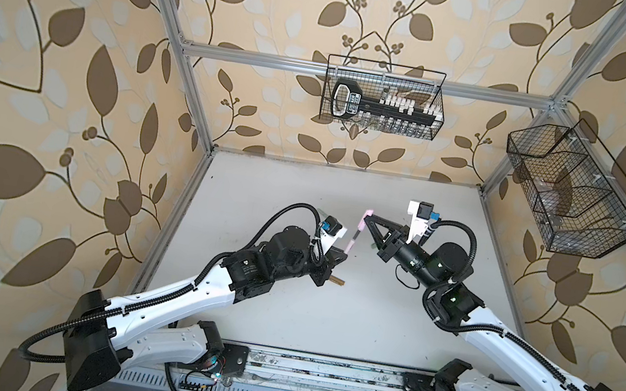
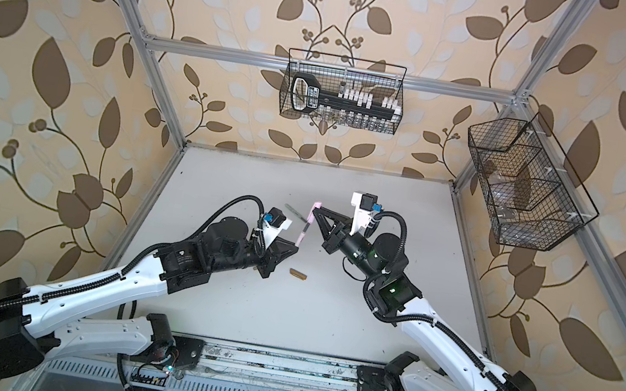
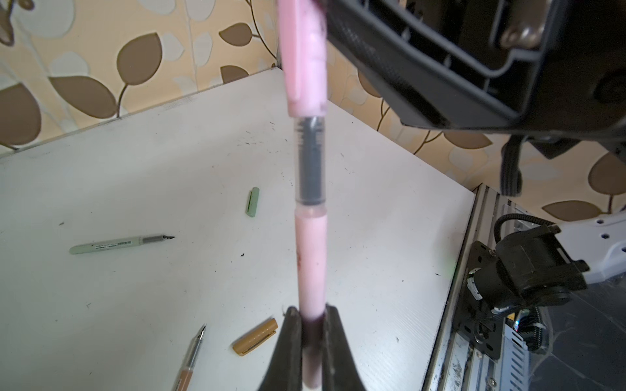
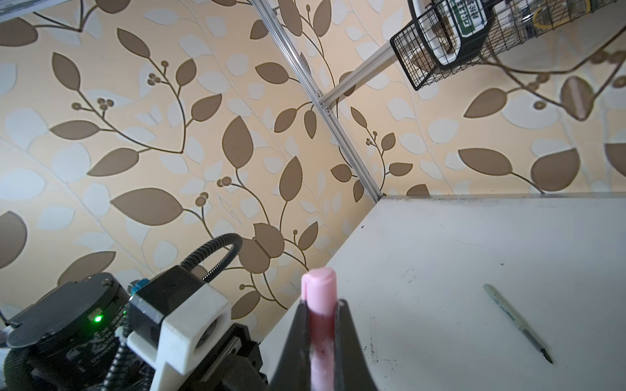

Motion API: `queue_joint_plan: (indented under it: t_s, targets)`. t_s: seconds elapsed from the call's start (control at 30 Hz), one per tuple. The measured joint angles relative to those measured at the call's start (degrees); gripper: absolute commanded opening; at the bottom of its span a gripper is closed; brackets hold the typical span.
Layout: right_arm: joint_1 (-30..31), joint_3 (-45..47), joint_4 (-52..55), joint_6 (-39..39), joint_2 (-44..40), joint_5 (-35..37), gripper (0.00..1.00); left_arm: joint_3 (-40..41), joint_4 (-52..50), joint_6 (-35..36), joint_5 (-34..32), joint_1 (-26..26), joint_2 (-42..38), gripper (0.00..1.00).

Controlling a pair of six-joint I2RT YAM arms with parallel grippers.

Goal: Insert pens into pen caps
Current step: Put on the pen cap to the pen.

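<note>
One pink pen (image 3: 311, 257) clamped in left pincer (image 3: 311, 333), tip hidden inside pink cap (image 3: 303, 61) clamped in right pincer (image 4: 321, 315); not seated, grey section bare between. Risk if axes off-line: push jams rim, or pen slips back through grip. Loose on counter (image 3: 372, 237) beneath left pincer: green pen (image 3: 122, 244), green cap (image 3: 252, 202), brown pen (image 3: 193, 355), brown cap (image 3: 255, 338).

Raised left gripper (image 3: 311, 316) faces right gripper (image 4: 321, 308), both clamped.

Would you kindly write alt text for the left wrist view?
The left fingers grip a pink pen, its tip partly inside a pink cap. A green pen, green cap, brown pen and brown cap lie on the white table.
</note>
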State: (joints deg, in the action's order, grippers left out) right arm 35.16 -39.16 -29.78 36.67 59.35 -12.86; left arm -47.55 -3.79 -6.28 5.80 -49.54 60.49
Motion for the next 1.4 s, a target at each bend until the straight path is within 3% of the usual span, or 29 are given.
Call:
queue_joint_plan:
  t_s: [0.27,0.77,1.13,1.4]
  targets:
    - [0.09,-1.68,3.82,-1.49,0.07,0.66,0.06,0.0,-0.33,0.22,-0.04,0.0,0.0,0.04]
    - [0.35,-0.68,-2.43,2.4,2.47,0.85,0.05,-0.02,0.44,0.17,-0.33,0.07,0.02,0.04]
    - [-0.13,-1.68,4.2,-0.5,-0.85,1.49,0.06,-0.02,0.85,0.37,-0.85,-0.02,0.02,0.03]
    - [-0.17,0.52,-0.07,0.92,-1.97,1.88,0.06,-0.02,2.16,0.59,-0.83,-0.04,0.02,0.02]
